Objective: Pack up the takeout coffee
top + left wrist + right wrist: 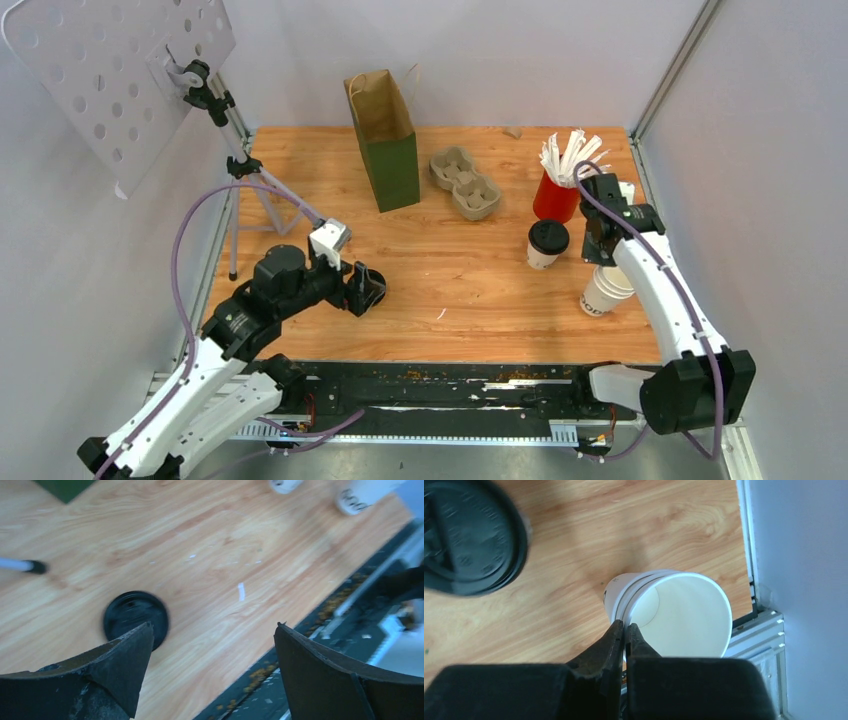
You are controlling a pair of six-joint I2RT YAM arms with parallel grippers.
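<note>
A lidded cup stands toward the right edge of the surface (480, 330) and, closer to the near right corner, a stack of open cups is held tilted. A loose lid (135, 620) lies flat left of centre, toward the near edge, well apart from both. Left fingers (125, 660), spread wide and empty, hover over it, though it sits partly beneath one finger, not between the two. Right fingers (616, 640), pressed together on the stack's wall, pinch it at the rim. Left arm is nearer the lid.

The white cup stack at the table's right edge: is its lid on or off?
Off. The stack shows an open rim and bare inside; a black lid lies on the table.
</note>
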